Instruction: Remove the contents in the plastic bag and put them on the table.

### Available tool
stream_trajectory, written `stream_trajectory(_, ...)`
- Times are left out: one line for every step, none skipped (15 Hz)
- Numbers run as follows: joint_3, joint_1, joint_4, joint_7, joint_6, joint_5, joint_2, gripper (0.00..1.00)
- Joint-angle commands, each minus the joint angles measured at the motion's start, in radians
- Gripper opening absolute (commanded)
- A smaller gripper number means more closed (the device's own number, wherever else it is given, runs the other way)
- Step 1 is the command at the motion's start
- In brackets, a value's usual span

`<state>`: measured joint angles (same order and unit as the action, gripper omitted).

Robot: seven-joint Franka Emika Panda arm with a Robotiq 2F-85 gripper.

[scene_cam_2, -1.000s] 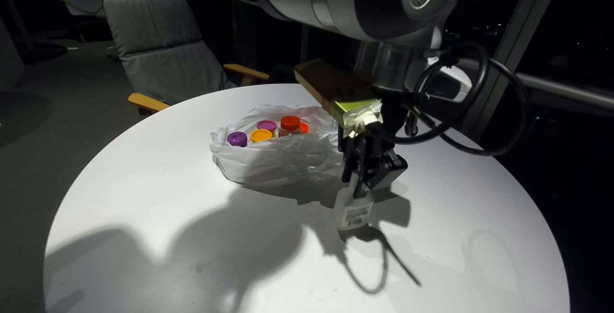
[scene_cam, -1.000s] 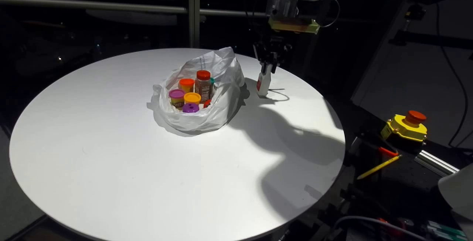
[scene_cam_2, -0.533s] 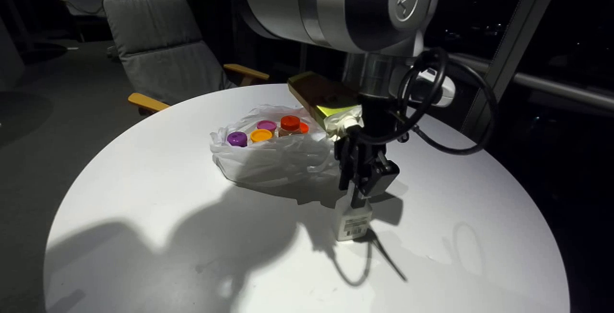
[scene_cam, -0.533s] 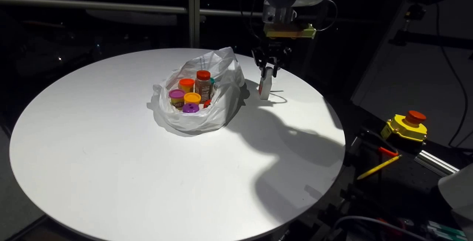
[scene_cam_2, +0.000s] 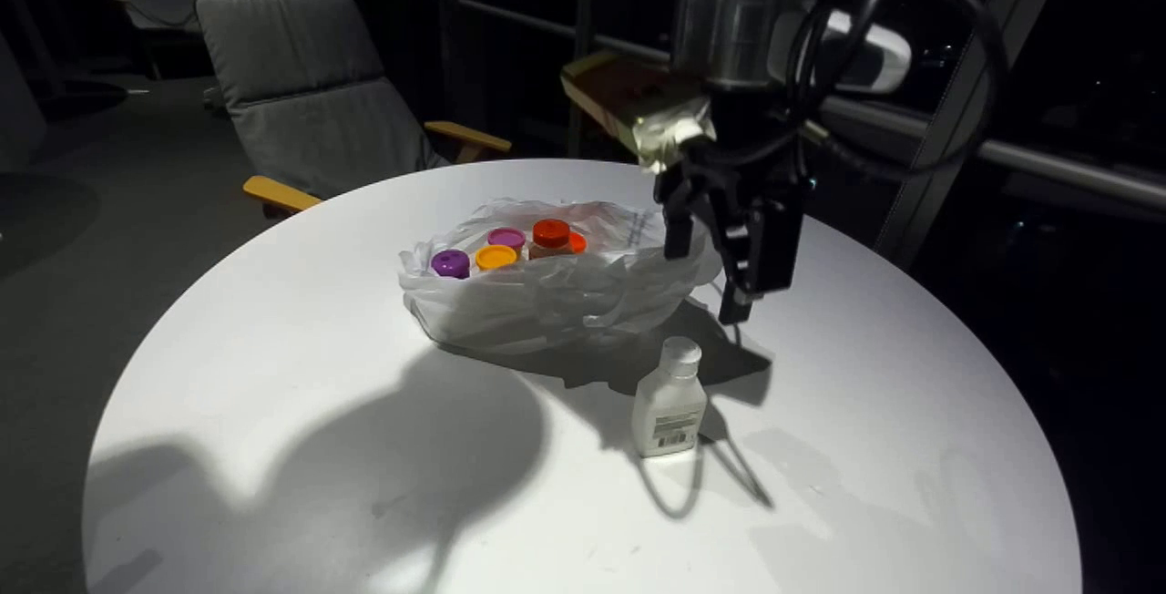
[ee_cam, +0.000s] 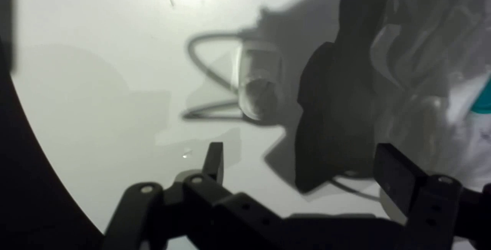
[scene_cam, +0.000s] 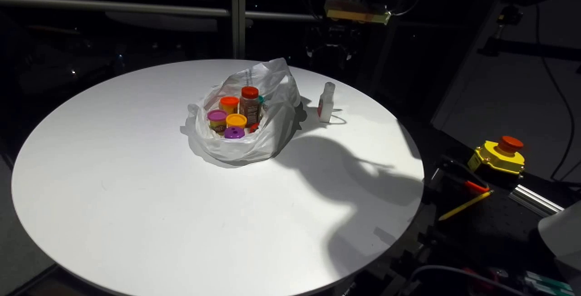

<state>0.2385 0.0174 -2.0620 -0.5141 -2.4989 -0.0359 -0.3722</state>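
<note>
A whitish bottle (scene_cam: pixel 326 105) stands upright on the round white table (scene_cam: pixel 150 223), beside the bag; the wrist view shows the bottle (ee_cam: pixel 259 66) from above. My gripper (scene_cam_2: pixel 705 286) is open above and apart from it, nothing between its fingers in the wrist view. The crinkled plastic bag (scene_cam_2: pixel 547 312) lies open at the top. Inside sit a brown bottle with a red cap (scene_cam: pixel 250 110) and pots with lids of orange-red (scene_cam: pixel 229 101), pinkish purple (scene_cam: pixel 217 115), yellow-orange (scene_cam: pixel 236 120), dark purple (scene_cam: pixel 234 133) and teal (scene_cam: pixel 260 100). A small red piece (scene_cam: pixel 254 127) is mostly hidden.
Past the table's edge, a dark surface carries a yellow box with a red button (scene_cam: pixel 499 157) and a yellow pencil (scene_cam: pixel 466 205). A grey chair (scene_cam_2: pixel 301 84) with wooden armrests stands behind the table. The arm's shadow falls across the tabletop.
The whitish bottle came down onto the table in my gripper's hold. The jaws have since opened and let it go, and the arm has risen above it. The bag has stayed put.
</note>
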Motion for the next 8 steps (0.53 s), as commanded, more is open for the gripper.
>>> stream_trajectory(-0.043, -0.060, 0.028, -0.042, -0.013, 0.035, 0.064, 1.00)
stream_trajectory(-0.063, -0.075, 0.041, -0.033, -0.011, 0.041, 0.068, 1.00)
stream_trajectory(-0.088, -0.093, 0.076, -0.026, -0.009, 0.049, 0.042, 1.00)
stream_trajectory(-0.110, -0.110, 0.103, -0.017, -0.012, 0.056, 0.019, 0.99)
stream_trajectory(-0.131, -0.128, 0.128, -0.006, -0.019, 0.069, -0.006, 1.00)
stream_trajectory(-0.143, -0.149, 0.162, -0.007, -0.015, 0.088, -0.038, 1.00)
stream_trajectory(-0.156, -0.165, 0.192, -0.007, -0.021, 0.098, -0.067, 1.00)
stream_trajectory(-0.165, -0.179, 0.230, -0.014, -0.038, 0.095, -0.105, 1.00)
